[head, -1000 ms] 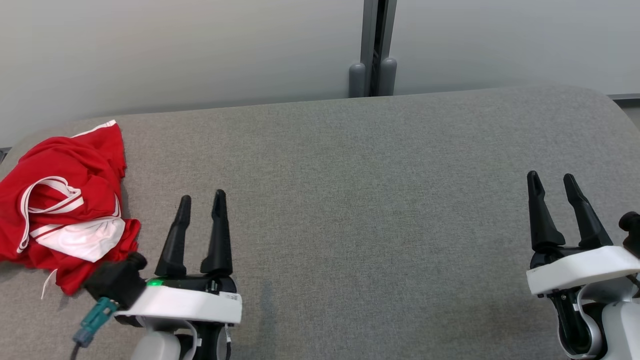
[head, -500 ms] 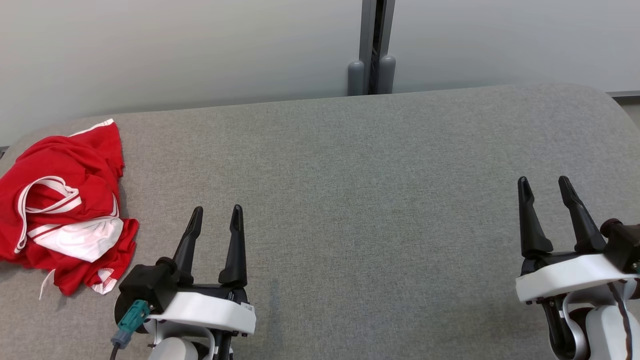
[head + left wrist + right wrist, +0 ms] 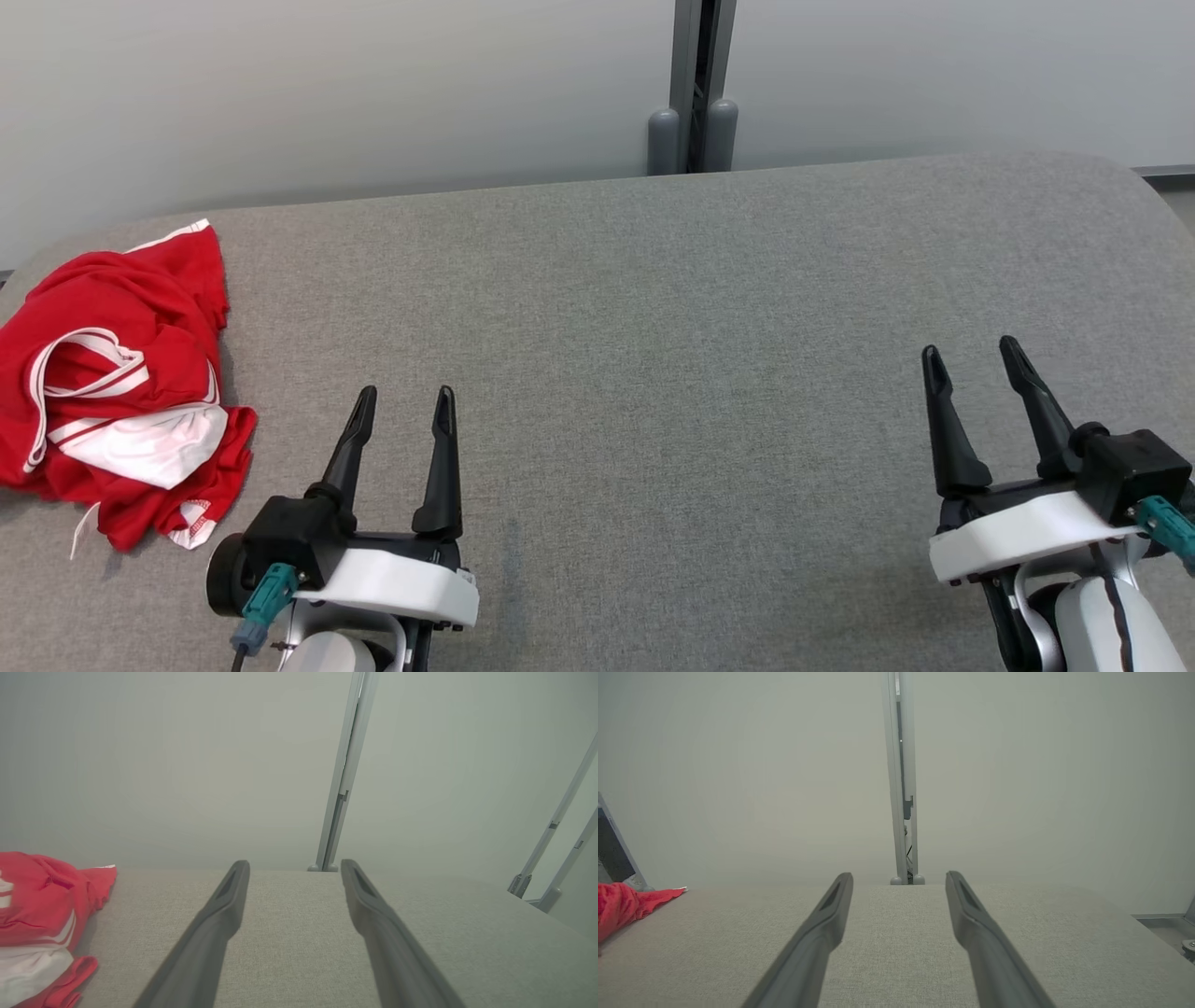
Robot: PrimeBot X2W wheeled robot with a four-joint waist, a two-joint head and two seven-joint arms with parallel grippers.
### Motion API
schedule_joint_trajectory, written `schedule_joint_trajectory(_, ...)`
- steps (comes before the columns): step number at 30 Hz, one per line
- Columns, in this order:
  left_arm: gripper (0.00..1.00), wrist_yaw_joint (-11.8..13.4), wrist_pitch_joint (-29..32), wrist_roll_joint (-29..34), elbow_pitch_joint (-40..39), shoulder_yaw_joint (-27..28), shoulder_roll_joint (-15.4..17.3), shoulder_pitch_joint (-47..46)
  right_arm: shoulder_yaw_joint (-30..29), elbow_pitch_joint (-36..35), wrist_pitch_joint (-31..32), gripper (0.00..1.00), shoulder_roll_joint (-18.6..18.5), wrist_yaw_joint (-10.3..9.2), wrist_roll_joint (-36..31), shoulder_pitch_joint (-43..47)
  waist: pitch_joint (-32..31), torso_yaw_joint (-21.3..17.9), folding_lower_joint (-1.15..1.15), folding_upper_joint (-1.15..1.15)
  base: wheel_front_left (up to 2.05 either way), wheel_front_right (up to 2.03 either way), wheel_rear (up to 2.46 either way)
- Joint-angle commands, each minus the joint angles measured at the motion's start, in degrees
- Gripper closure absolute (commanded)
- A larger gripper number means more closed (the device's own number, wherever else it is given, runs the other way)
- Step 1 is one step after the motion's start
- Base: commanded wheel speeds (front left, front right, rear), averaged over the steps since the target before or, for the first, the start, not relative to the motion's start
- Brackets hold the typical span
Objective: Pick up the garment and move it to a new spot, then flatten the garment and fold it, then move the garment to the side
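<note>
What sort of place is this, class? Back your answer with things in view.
Probably a robot test lab, not a home: a grey fabric-covered table stands against pale partition panels joined by a metal post; a crumpled red garment lies on it, and the left gripper and right gripper are open.

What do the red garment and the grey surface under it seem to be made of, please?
Red garment: thin, soft fabric, likely a sports knit, matte; it lies in loose crumpled folds with white trim. Grey surface: woven upholstery-like cloth, matte; a fine flecked weave shows.
</note>
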Motion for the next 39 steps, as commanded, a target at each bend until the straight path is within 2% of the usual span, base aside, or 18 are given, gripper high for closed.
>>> schedule_joint_trajectory(1,0.0,0.4,-0.2,1.2,-0.4,0.3,0.3,0.2,0.5,-0.2,-1.0,0.0,-0.5,0.09,-1.4,-0.3,-0.1,-0.1,0.0,0.0,0.0,0.0,0.0)
schedule_joint_trajectory(20,0.0,-0.2,-0.4,2.3,1.1,1.2,0.3,1.4,2.5,2.7,-4.7,0.0,-0.7,0.07,0.6,-0.2,-0.3,-0.4,0.0,0.0,0.0,0.0,0.0)
schedule_joint_trajectory(27,0.0,-0.9,-0.4,0.8,2.3,1.5,0.3,1.2,2.8,5.1,-4.5,0.0,-0.7,0.06,2.9,-0.9,-0.2,-0.5,0.0,0.0,0.0,0.0,0.0)
schedule_joint_trajectory(39,0.0,-0.6,-0.4,0.2,2.9,1.4,0.3,0.6,2.5,5.8,-4.5,0.0,-0.7,0.06,2.8,-1.1,-0.3,-0.3,0.0,0.0,0.0,0.0,0.0)
